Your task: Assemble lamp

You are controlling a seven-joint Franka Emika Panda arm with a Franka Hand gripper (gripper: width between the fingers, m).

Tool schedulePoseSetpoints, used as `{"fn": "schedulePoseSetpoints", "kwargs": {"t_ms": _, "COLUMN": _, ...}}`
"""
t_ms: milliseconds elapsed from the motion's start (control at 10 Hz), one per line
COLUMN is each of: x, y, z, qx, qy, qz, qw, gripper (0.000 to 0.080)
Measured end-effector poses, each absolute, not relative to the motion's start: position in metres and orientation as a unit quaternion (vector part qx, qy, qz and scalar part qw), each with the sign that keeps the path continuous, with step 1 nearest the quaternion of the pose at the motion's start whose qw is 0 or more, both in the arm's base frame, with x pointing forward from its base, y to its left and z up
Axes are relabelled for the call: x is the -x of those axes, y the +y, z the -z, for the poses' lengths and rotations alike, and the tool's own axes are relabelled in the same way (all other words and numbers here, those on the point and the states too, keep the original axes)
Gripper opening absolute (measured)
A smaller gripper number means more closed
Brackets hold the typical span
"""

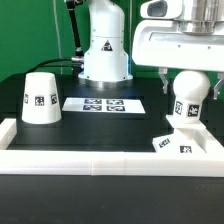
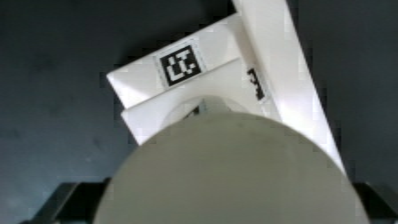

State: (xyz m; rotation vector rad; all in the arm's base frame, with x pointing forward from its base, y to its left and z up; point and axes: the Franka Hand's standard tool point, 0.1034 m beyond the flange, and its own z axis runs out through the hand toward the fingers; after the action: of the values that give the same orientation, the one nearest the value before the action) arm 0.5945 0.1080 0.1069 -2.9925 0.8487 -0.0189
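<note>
Lamp parts on table (image 1: 130, 128): 3 total, 1 of each. Shade (image 1: 40, 97) stands wide end down at ext. view's left, well apart from the rest; inside not visible. Base (image 1: 178, 143) lies at ext. view's right, near white border wall (image 1: 100, 163). Bulb (image 1: 188, 102) upright on base, round head up. Fingers (image 1: 164, 74) straddle bulb head; clamped on it. 1 marker board (image 1: 105, 104) btw shade and bulb.
</note>
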Motion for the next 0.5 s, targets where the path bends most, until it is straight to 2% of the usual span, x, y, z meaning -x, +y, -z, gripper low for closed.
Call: {"fn": "schedulePoseSetpoints", "kwargs": {"t_ms": 500, "x": -0.5951, "y": 0.1096, "z": -0.1078, "qx": 0.916, "qy": 0.4, "qz": -0.001, "qw": 0.024, "gripper": 0.0577}}
